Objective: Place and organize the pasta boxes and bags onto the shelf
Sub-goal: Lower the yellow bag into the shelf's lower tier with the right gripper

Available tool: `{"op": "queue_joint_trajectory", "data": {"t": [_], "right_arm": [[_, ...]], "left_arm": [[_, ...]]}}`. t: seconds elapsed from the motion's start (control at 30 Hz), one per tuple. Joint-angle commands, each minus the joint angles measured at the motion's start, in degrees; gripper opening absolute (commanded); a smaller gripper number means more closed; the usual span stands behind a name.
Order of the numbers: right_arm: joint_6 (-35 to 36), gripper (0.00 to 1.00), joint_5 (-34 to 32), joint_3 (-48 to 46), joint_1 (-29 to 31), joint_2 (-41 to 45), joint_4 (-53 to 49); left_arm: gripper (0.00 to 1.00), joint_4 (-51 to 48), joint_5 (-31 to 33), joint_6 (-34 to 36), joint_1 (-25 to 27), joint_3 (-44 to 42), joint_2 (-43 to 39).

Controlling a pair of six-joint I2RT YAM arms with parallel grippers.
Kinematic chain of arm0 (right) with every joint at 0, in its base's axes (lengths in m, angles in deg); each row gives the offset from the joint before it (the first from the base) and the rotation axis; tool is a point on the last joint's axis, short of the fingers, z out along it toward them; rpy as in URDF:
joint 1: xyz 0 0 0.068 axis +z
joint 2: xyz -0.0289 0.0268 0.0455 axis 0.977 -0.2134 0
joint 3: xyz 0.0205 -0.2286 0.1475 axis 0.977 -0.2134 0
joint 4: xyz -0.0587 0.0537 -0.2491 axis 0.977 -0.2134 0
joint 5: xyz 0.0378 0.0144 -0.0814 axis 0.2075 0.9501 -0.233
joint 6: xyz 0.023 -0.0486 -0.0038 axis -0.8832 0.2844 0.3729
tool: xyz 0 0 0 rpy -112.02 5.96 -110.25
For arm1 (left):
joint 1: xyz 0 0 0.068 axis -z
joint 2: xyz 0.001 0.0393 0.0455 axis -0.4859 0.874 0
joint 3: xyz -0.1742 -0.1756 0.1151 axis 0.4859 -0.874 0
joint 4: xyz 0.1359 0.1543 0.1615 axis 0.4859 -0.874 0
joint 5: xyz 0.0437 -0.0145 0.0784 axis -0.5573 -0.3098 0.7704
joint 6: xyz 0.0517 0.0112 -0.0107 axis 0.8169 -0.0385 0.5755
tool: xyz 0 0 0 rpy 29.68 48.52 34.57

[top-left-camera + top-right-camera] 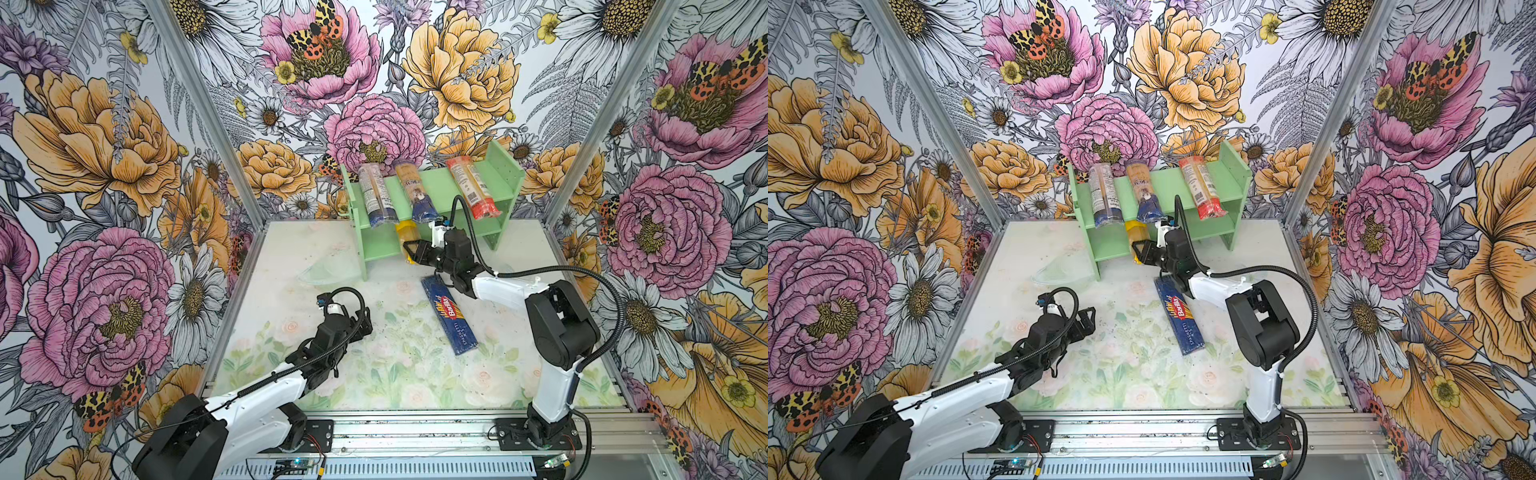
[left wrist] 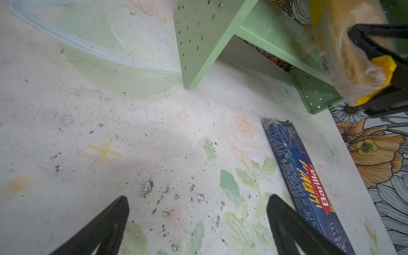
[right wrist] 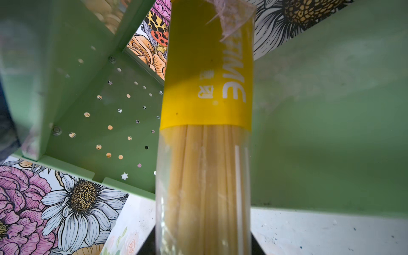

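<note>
The mint-green shelf [image 1: 438, 183] [image 1: 1167, 183] stands at the back of the table. On its top tier lie two clear bags with dark-blue ends [image 1: 376, 195] [image 1: 417, 191] and a red-ended bag [image 1: 473, 187]. My right gripper [image 1: 411, 251] [image 3: 203, 247] is shut on the near end of the yellow bag [image 1: 406, 232] [image 3: 205, 154]. The bag's far end pokes into the lower tier. The dark blue Barilla box [image 1: 449, 316] [image 2: 306, 183] lies flat on the table. My left gripper [image 1: 361, 322] [image 2: 198, 198] hovers open and empty over the table, left of the box.
A clear plastic lid-like piece [image 1: 328, 270] [image 2: 92, 46] lies on the table beside the shelf's left side panel [image 2: 198, 44]. Floral walls close in the back and both sides. An aluminium rail [image 1: 415, 428] runs along the front edge.
</note>
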Motion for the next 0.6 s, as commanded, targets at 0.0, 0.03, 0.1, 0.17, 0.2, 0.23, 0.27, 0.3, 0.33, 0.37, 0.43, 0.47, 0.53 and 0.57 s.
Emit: {"op": "queue_joint_trajectory", "data": {"t": [0.0, 0.03, 0.1, 0.17, 0.2, 0.23, 0.27, 0.3, 0.33, 0.37, 0.43, 0.47, 0.53, 0.57], "right_arm": [[0.4, 0.0, -0.4, 4.4, -0.3, 0.3, 11.6], [0.3, 0.0, -0.4, 4.4, -0.3, 0.2, 11.7], [0.3, 0.0, -0.4, 4.5, -0.4, 0.0, 11.7], [0.2, 0.0, -0.5, 4.7, -0.5, -0.2, 11.9], [0.2, 0.0, -0.4, 4.6, -0.5, -0.3, 11.9], [0.2, 0.0, -0.4, 4.6, -0.5, -0.5, 11.9], [0.1, 0.0, -0.4, 4.6, -0.6, -0.5, 11.9], [0.1, 0.0, -0.4, 4.5, -0.6, -0.6, 11.9], [0.1, 0.0, -0.4, 4.5, -0.6, -0.7, 11.9], [0.2, 0.0, -0.5, 4.4, -0.7, -0.9, 11.9], [0.2, 0.0, -0.7, 4.2, -0.7, -1.0, 11.9], [0.1, 0.0, -0.8, 4.0, -0.7, -1.1, 11.9], [0.2, 0.0, -1.0, 3.7, -0.7, -1.3, 11.9], [0.2, 0.0, -1.1, 3.6, -0.7, -1.5, 11.9]], "left_arm": [[0.99, -0.7, -0.7, 1.4, -0.5, -0.1, -1.0], [0.99, -0.8, -0.8, 1.4, -0.5, -0.1, -1.1], [0.99, -0.9, -0.8, 1.4, -0.5, -0.1, -1.2], [0.99, -0.9, -0.8, 1.3, -0.5, -0.2, -1.2], [0.99, -0.9, -0.8, 1.3, -0.5, -0.2, -1.3], [0.99, -0.9, -0.8, 1.2, -0.5, -0.2, -1.2], [0.99, -0.9, -0.7, 1.2, -0.5, -0.2, -1.3], [0.99, -0.9, -0.7, 1.2, -0.5, -0.2, -1.3], [0.99, -0.9, -0.7, 1.3, -0.5, -0.2, -1.2], [0.99, -0.9, -0.6, 1.3, -0.5, -0.2, -1.2], [0.99, -1.0, -0.7, 1.2, -0.5, -0.2, -1.4], [0.99, -1.0, -0.6, 1.3, -0.6, -0.2, -1.4], [0.99, -1.0, -0.6, 1.2, -0.5, -0.3, -1.5], [0.99, -1.0, -0.6, 1.3, -0.5, -0.3, -1.5]]}}
